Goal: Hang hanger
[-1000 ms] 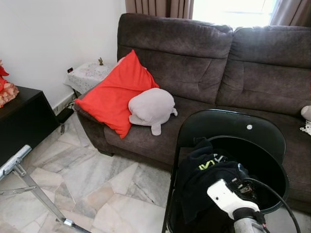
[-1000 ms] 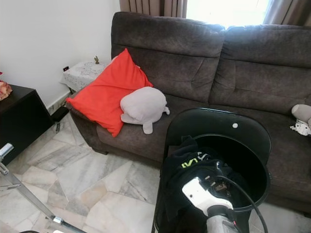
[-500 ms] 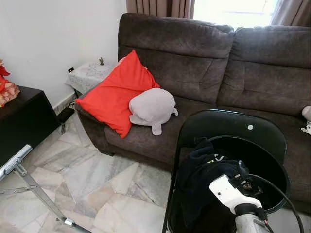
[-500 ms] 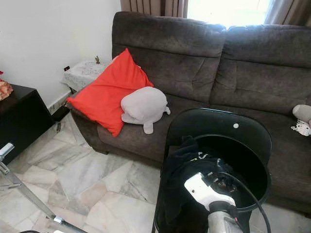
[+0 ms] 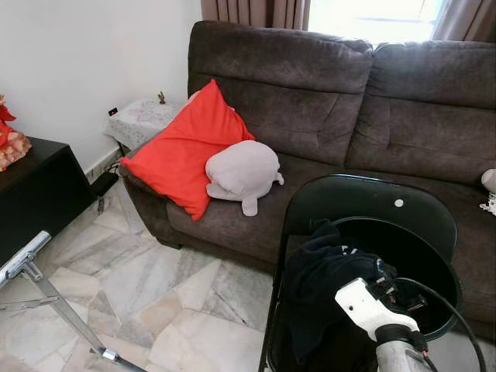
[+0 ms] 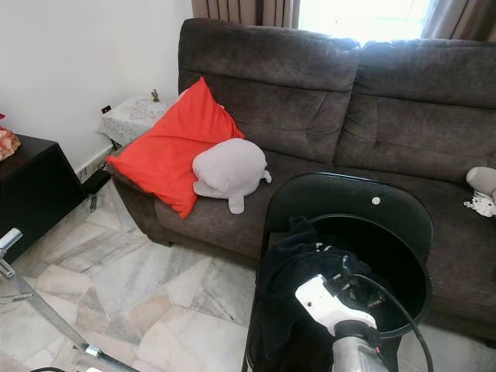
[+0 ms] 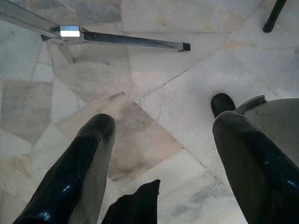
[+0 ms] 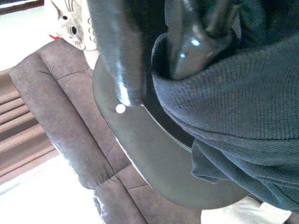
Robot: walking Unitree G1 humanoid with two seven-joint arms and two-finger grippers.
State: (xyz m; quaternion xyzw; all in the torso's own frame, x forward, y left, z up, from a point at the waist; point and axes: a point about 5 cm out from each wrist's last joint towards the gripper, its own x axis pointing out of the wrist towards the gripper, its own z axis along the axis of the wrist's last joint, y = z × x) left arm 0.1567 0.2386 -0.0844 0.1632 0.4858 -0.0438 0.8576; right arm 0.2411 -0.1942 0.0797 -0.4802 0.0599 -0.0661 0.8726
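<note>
Dark knit garment (image 5: 325, 279) lies bunched on the black chair (image 5: 364, 198). My right gripper (image 8: 156, 74) is buried in it and I can't tell its grip. I can't make out a hanger, probably inside the cloth. I'd lift slowly and straight up so the fabric clears the chair back. Left gripper (image 7: 163, 119) hangs spread wide over the marble floor (image 7: 187, 28). Count: one chair, one garment, one red cushion (image 5: 182, 151), one grey plush (image 5: 242, 172), one sofa (image 5: 310, 93).

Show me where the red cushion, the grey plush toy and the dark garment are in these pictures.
red cushion (image 5: 182, 151), left eye view, on the middle of its front face.
grey plush toy (image 5: 240, 172), left eye view, on its rounded body.
dark garment (image 6: 291, 291), right eye view, on the bunched fabric over the black chair's edge.
</note>
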